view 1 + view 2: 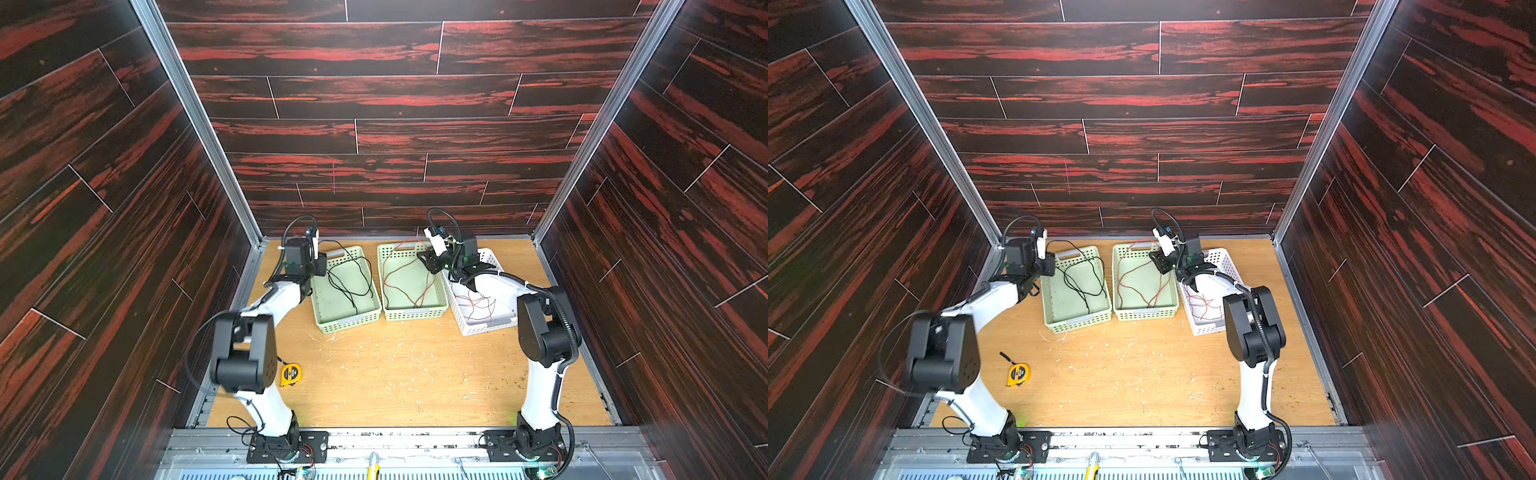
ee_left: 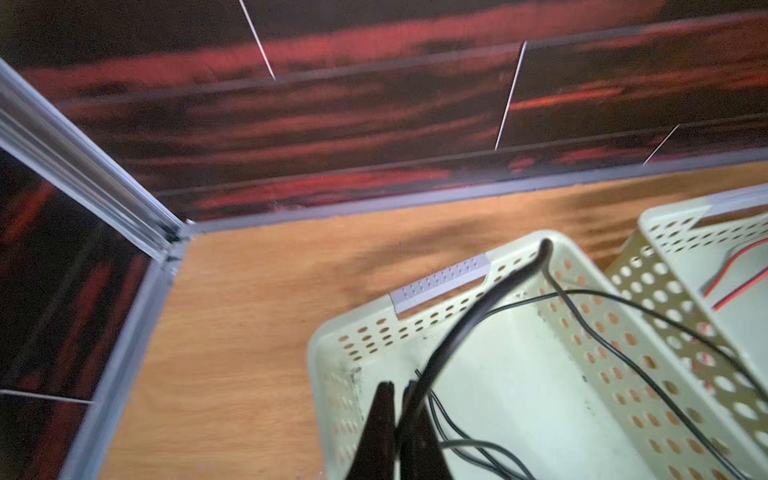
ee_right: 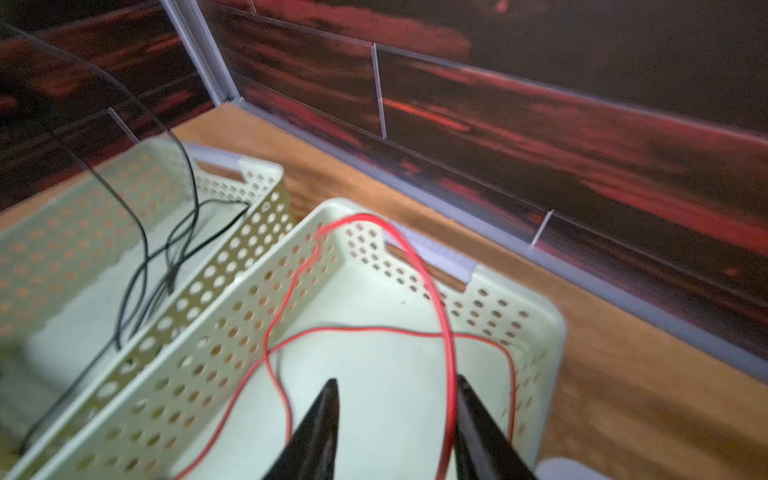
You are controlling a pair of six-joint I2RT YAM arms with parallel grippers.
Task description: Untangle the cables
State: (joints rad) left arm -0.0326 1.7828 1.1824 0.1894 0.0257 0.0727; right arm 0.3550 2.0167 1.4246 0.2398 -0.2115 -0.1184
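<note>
Black cable (image 2: 478, 311) pinched; left arm (image 1: 286, 295) outstretched.

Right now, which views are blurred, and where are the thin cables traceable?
Both top views: sharp, cables traceable. Left wrist view: soft, black cable by the jaws smeared thick. Right wrist view: blurred edges, red cable clear.

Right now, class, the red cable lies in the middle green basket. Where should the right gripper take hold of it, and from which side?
Probably the raised loop of the red cable near the far rim of the middle basket, from above, with the right gripper open and straddling it. There it arches off the basket floor as one single strand.
</note>
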